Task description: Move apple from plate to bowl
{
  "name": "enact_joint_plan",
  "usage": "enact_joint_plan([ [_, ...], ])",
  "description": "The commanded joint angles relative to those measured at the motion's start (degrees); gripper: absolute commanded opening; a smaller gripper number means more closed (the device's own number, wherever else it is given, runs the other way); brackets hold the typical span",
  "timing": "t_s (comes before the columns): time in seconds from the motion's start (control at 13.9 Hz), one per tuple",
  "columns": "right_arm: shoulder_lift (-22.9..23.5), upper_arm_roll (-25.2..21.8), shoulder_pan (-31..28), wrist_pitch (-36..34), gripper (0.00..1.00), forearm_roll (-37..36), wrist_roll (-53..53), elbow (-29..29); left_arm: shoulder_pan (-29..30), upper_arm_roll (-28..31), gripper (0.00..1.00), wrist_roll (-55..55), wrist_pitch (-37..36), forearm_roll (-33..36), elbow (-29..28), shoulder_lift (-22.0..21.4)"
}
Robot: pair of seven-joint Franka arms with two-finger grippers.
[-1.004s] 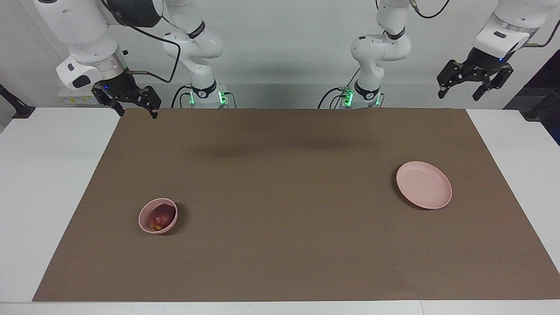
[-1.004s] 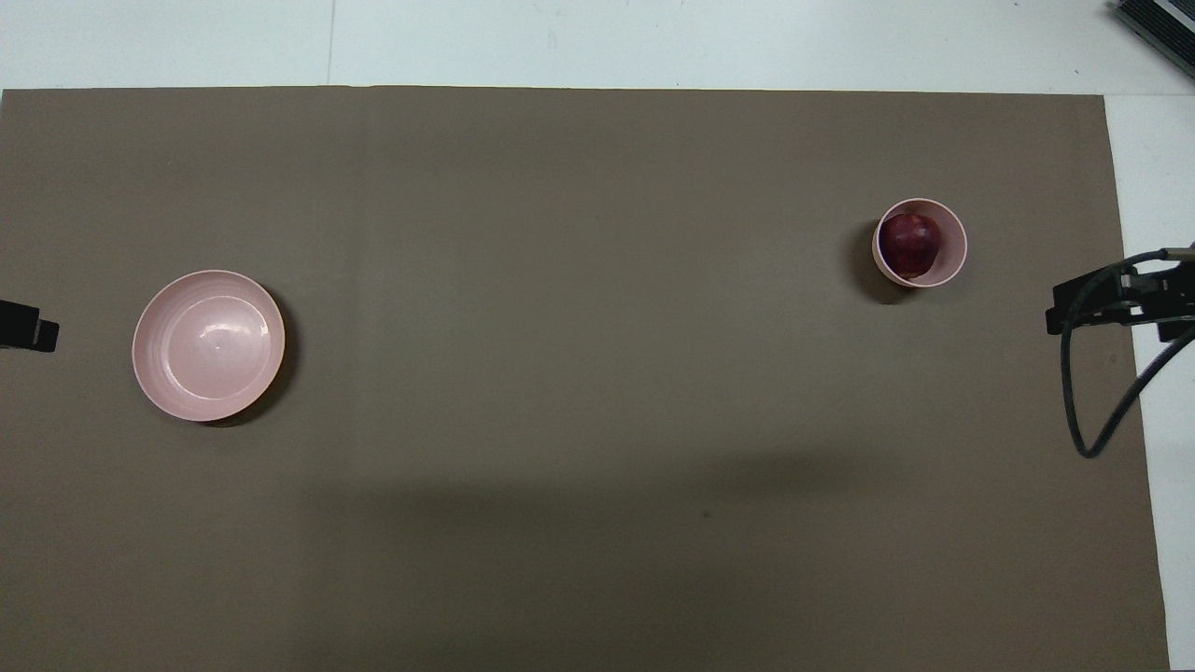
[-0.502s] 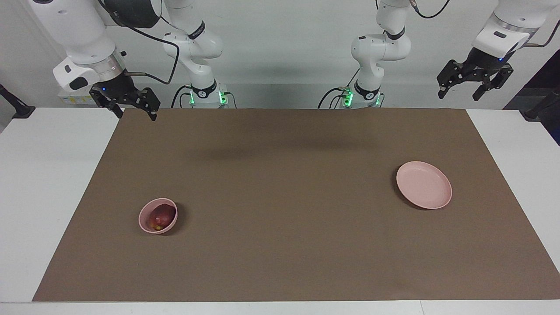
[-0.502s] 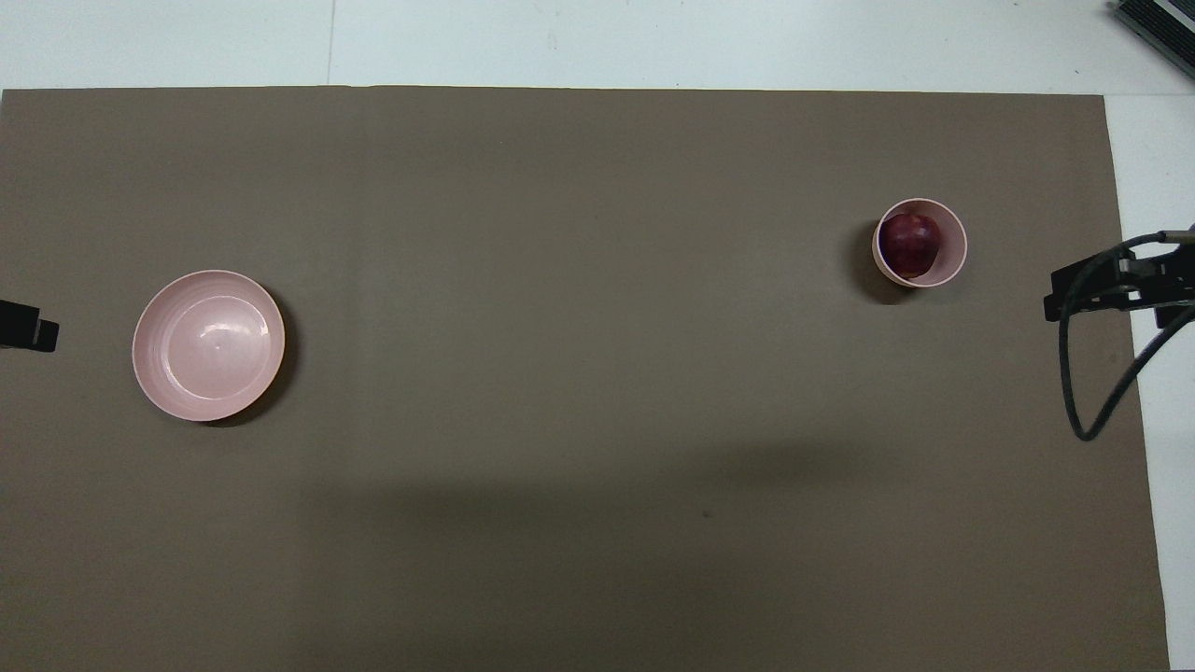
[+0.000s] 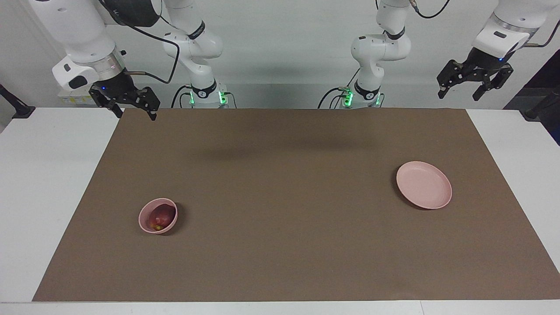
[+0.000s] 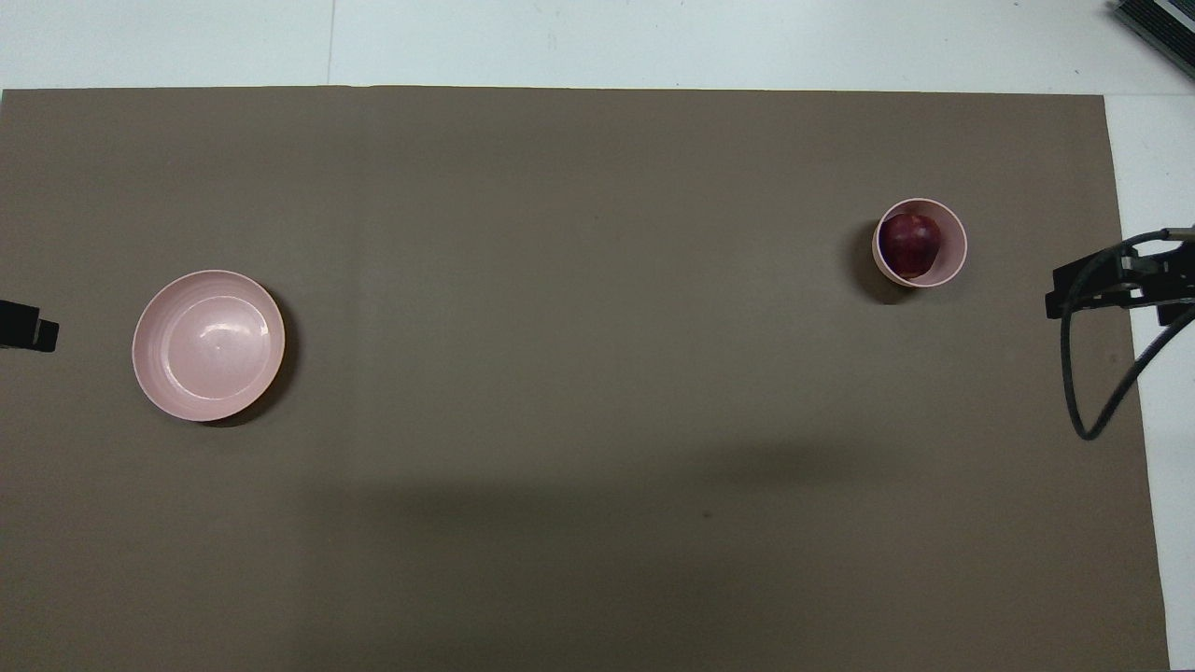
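Your right arm's black two-finger gripper [image 5: 129, 105] now sits at about the same spot in the upper left of the facing frame as a second ago, its fingers spread and empty as before. In the overhead frame the same gripper's black body [image 6: 1111, 285] at the right edge rides higher than a second ago, and has settled almost where it was half a second ago. The looped black cable [image 6: 1088, 411] hanging from it now bottoms out higher in that frame as well, with its loop about as far from the right edge as before.
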Motion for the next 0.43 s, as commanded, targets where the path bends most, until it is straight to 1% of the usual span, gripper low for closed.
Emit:
enact_joint_plan([
  [0.0,0.66,0.1,-0.18,-0.1,1.0,1.04,-0.91,1.07,-0.02,-0.08,1.0,-0.61,1.12,0.61,-1.62,-1.32],
  [0.36,0.57,0.1,-0.18,0.61,1.0,0.95,-1.09,0.98,-0.02,-0.08,1.0,-0.61,1.12,0.61,-1.62,-1.32],
])
